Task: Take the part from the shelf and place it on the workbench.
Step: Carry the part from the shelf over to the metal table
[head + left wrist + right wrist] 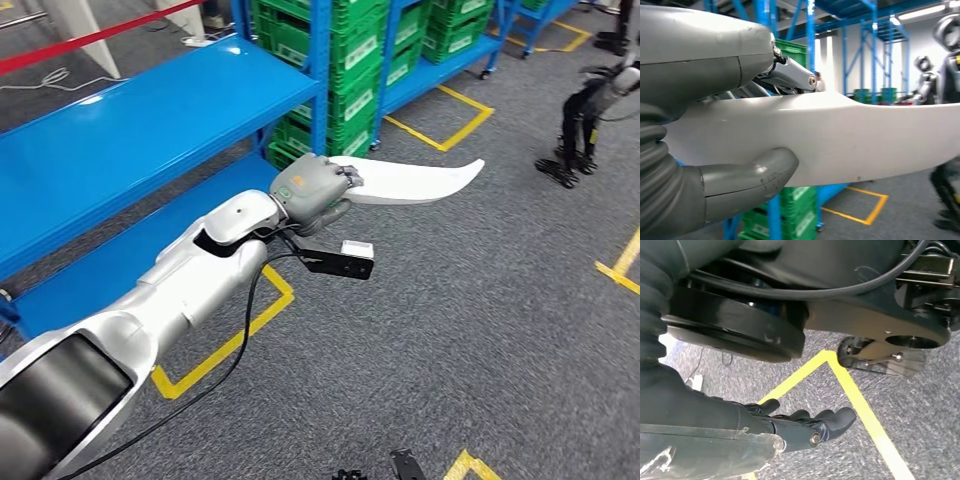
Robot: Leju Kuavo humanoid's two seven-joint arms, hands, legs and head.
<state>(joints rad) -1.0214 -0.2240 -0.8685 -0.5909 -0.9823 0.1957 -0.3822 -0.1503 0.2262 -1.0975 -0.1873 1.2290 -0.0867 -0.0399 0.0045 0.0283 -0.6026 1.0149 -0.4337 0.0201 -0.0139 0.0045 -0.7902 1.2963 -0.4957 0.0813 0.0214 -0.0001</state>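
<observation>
Part carried clear of shelf, no counter in view yet.

Blue shelf at far left, bare along its upper board; beside it, silver left arm stretched forward over grey floor. Left hand clenched round the broad root of the white part, thumb beneath and fingers over the top, likely to keep the long curved blade level and off the racking. Part held in mid-air, tip pointing right, well apart from shelf and floor. Green crates stacked behind. Right hand hanging low above a yellow floor line, fingers loosely extended, grasping nothing. Judged: pick done, carry under way, placing not yet begun.
</observation>
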